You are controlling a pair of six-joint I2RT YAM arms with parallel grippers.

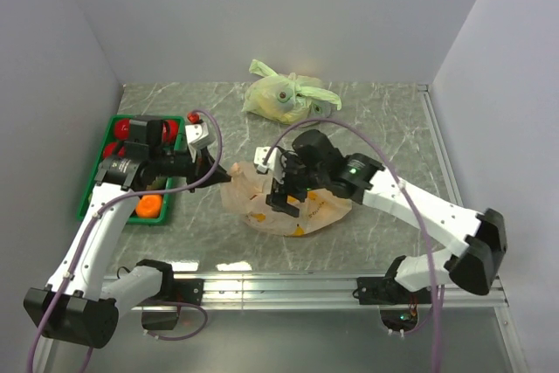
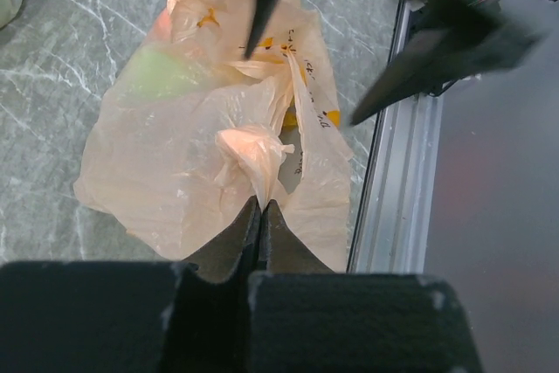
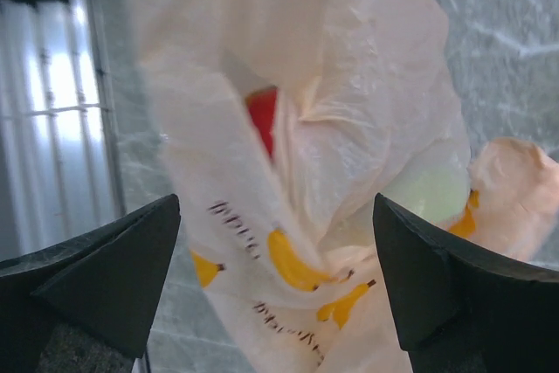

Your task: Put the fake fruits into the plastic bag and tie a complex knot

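The left pincer (image 2: pixel 260 207) is squeezed shut. Its tips meet right at the edge of the bag (image 2: pixel 175 181), and it looks like they pinch a bit of the thin plastic there. Just past the tips is a small twisted lump (image 2: pixel 253 148) of the bag.

The right pincer (image 3: pixel 275 277) is wide open. It holds nothing. A raised fold of the bag stands between its two fingers, and I cannot tell if they touch it.

The bag lies on the table (image 1: pixel 384 128) between the two arms. Through it you can see a red fruit (image 3: pixel 262 120) and a green fruit (image 3: pixel 424 191), so some fruit is already inside. An orange (image 1: pixel 150 207) and some red ones (image 1: pixel 131 128) are left in the tray (image 1: pixel 144 221) by the left arm.

So I think the filling is partly done. The bag top looks loose and gaping, so the knot seems not tied yet.
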